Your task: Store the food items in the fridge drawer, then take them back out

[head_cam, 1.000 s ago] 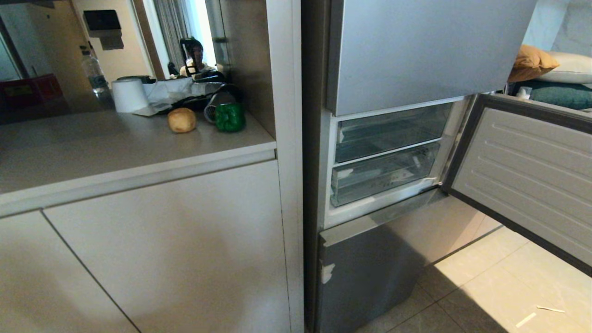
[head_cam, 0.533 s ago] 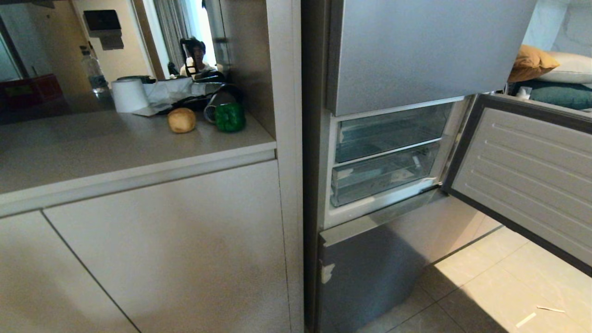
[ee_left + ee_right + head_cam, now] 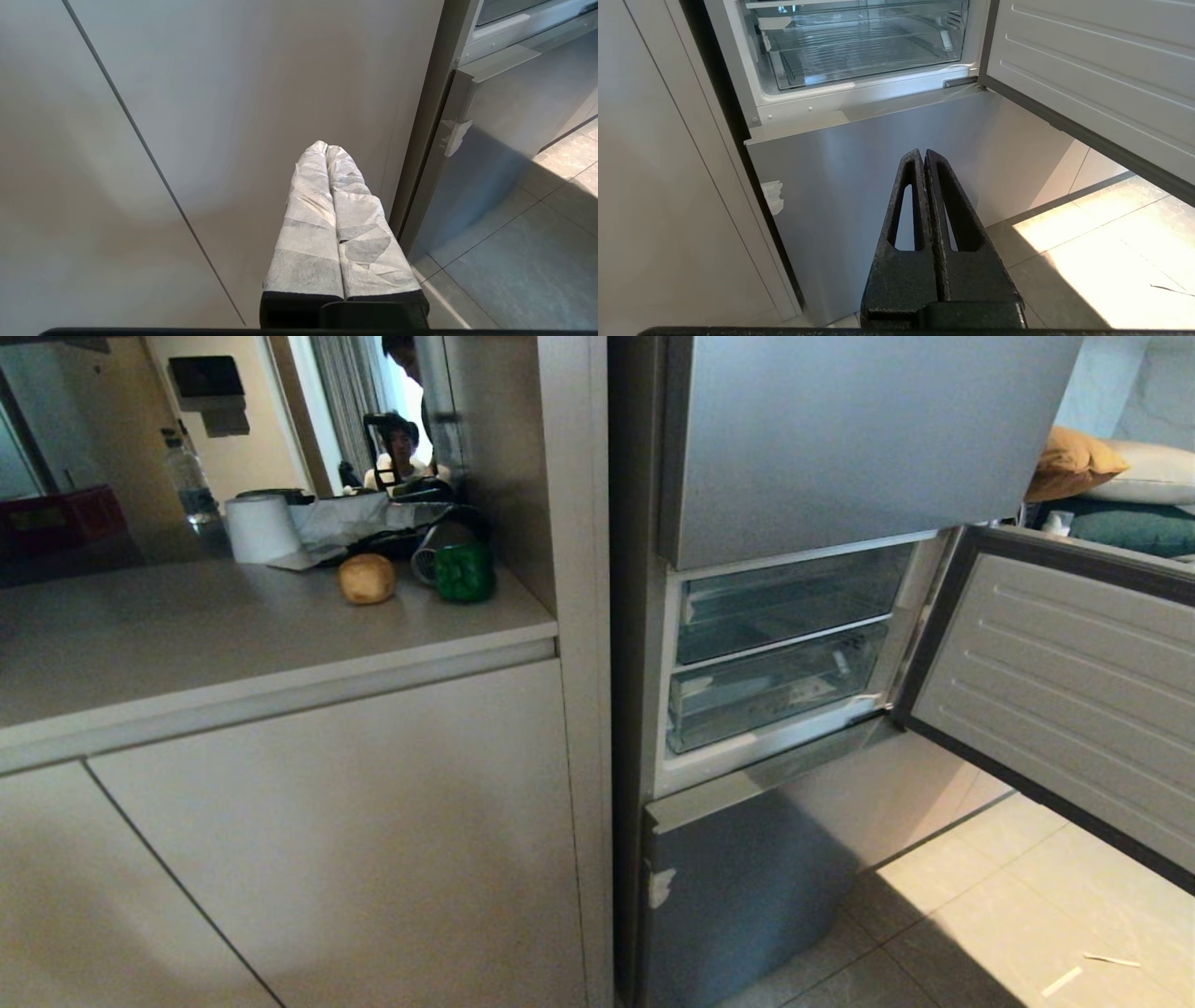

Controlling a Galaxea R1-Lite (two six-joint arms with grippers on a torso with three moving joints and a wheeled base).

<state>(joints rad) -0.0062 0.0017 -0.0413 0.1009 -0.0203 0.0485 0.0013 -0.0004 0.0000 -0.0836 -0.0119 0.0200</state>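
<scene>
The potato (image 3: 367,578) and the green bell pepper (image 3: 464,572) sit side by side near the back right of the table (image 3: 187,635), potato to the left, pepper just beside a dark hair dryer (image 3: 425,546), with a white paper roll (image 3: 260,527) farther left. Neither is a long shape, so we see no axis to line up with.

To their right, past the cabinet wall, the fridge drawer compartment (image 3: 775,658) stands exposed: its door (image 3: 1064,691) is swung wide to the right and the clear bins inside look empty.

Both our arms hang low, out of the head view. Our left gripper (image 3: 327,148) is closed with padded fingers pressed together, holding nothing, facing the cabinet front (image 3: 224,116) below the table. Our right gripper (image 3: 923,153) is likewise closed and empty, facing the fridge's lowest panel (image 3: 878,177).

So the food lies up and to the left of both grippers; we judge the left arm nearer to it, the right nearer the drawer.
</scene>
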